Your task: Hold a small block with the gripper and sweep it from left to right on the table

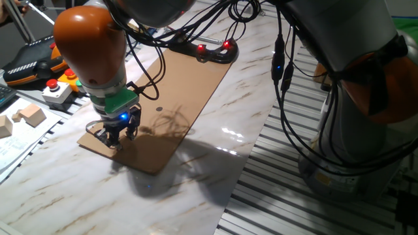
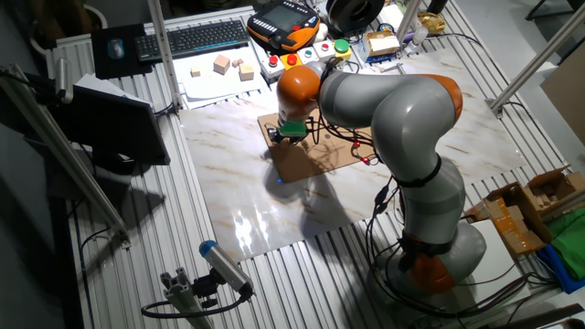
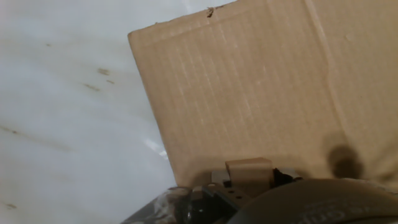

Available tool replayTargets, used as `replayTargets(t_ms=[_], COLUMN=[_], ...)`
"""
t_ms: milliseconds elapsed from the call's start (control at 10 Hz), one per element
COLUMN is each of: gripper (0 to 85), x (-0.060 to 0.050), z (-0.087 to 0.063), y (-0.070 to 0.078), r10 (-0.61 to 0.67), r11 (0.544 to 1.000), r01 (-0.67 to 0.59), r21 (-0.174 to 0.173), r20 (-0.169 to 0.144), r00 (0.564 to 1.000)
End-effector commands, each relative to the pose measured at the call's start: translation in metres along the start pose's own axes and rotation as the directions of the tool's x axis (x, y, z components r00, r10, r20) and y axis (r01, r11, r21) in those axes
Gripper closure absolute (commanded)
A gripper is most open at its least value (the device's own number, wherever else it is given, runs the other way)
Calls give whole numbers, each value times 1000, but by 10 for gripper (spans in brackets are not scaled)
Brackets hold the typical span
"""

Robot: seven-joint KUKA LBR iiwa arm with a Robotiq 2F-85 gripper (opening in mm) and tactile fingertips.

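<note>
My gripper [image 1: 117, 137], black with a blue light and a green ring, points down over the near corner of the flat cardboard sheet [image 1: 176, 98], which lies on the white marble table [image 1: 196, 196]. In the hand view the small brown block [image 3: 249, 172] sits between the fingers, pressed close to the cardboard [image 3: 261, 81]. The gripper is part open. In the other fixed view the gripper [image 2: 291, 137] is at the sheet's left end [image 2: 315, 160]. The block is too small to make out in either fixed view.
A black C-clamp [image 1: 215, 51] with red lights holds the sheet's far end. Pale wooden blocks [image 1: 29, 116] lie on paper at the left, beside a button box [image 1: 55, 88] and a pendant [image 1: 32, 62]. Ribbed metal slats [image 1: 294, 196] border the table. Cables hang from the arm.
</note>
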State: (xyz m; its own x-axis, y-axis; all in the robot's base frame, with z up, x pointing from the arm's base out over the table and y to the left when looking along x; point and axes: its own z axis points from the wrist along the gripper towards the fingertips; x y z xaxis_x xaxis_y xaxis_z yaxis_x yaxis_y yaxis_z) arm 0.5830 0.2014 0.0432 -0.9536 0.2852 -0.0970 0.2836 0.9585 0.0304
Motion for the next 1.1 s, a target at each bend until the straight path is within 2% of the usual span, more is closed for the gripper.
replayTargets(t_ms=[0, 1000], gripper=[420, 417], x=[0, -3], z=[0, -4], y=[0, -3], r10=[0, 14], r11=[1000, 1000], r01=[0, -14], r21=[0, -12], r20=[-2, -20], r00=[1000, 1000])
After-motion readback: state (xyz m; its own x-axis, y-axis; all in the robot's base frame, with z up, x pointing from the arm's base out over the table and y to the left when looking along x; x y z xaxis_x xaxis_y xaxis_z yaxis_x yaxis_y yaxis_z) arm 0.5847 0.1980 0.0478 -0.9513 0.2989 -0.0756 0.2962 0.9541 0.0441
